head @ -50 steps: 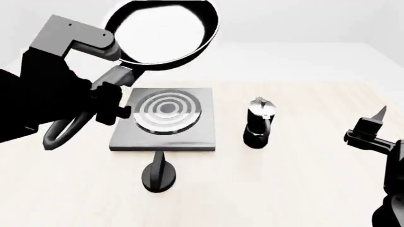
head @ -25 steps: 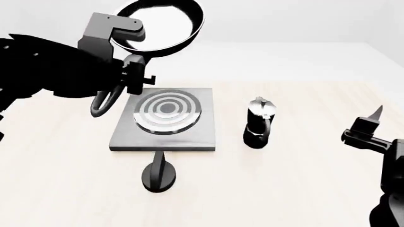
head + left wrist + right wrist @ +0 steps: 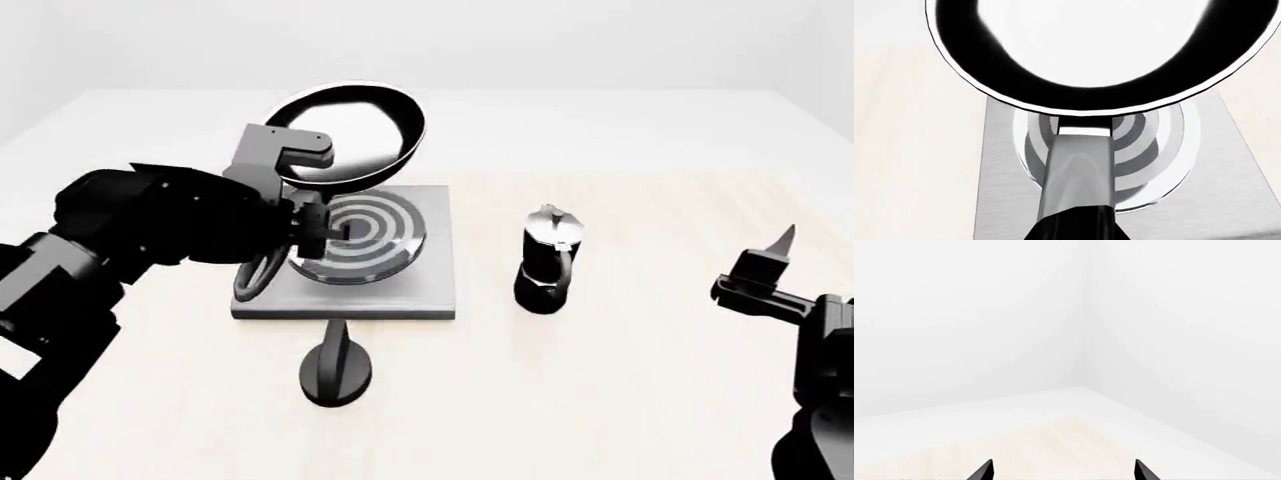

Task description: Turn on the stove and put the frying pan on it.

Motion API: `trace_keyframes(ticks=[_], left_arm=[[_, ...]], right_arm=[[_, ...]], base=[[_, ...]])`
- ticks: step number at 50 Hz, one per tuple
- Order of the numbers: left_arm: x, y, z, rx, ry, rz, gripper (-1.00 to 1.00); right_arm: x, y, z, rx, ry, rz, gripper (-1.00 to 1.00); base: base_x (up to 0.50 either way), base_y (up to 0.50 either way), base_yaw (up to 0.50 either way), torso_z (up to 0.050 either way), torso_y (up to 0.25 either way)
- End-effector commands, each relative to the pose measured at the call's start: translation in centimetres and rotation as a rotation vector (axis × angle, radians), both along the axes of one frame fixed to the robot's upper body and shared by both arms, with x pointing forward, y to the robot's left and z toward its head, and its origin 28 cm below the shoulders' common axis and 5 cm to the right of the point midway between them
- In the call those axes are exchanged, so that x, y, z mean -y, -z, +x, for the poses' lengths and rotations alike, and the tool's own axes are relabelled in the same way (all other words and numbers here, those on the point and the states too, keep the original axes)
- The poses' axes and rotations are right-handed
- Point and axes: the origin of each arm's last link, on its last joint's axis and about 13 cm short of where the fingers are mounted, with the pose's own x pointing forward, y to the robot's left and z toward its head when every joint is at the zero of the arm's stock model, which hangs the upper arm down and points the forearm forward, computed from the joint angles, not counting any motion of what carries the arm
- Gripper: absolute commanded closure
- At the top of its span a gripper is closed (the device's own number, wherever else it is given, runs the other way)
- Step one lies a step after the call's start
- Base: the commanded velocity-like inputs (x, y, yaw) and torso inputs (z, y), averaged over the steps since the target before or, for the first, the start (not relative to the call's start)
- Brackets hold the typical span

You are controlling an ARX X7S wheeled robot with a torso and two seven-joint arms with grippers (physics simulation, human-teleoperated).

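Head view shows the left tool (image 3: 304, 228) pinching the frying pan (image 3: 350, 133) by its handle, the pan tilted in the air above the stove (image 3: 350, 262), not touching it. Ahead of the tool the ring coils sit under the pan's rim. It should level the pan, centre it, then lower gently. The right tool (image 3: 1063, 471) hangs spread, well apart. No writing is readable anywhere.

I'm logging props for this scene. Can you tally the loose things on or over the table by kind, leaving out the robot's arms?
Frying pan: 1, held over the stove by the left gripper
Stove slab: 1
Knob: 1
Moka pot: 1
Total: 4
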Motion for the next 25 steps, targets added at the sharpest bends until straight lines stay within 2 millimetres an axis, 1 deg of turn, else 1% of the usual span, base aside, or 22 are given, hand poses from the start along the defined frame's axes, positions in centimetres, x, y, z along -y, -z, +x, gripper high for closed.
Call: trace_keyframes(ticks=[1,9,18,25], left_arm=[[1.7,1.1,0.1,0.030,0.036,-0.016,1.00],[1.7,2.6,0.9,-0.024,0.044,0.009,1.00],[1.7,3.9,1.0,-0.068,0.011,0.053,1.00],[1.4,4.1,1.1,-0.094,-0.032,0.075,1.00]], right_arm=[[0.2,0.3,0.1,0.000,-0.013,0.026,-1.00],[0.1,0.0,0.1,0.004,-0.015,0.024,-1.00],[0.2,0.2,0.1,0.003,-0.016,0.025,-1.00],[0.2,0.3,0.1,0.000,-0.012,0.025,-1.00]], base=[[0.00,0.00,0.00,0.000,0.000],[0.00,0.00,0.00,0.000,0.003],[0.00,0.00,0.00,0.000,0.001],[0.00,0.00,0.00,0.002,0.001]])
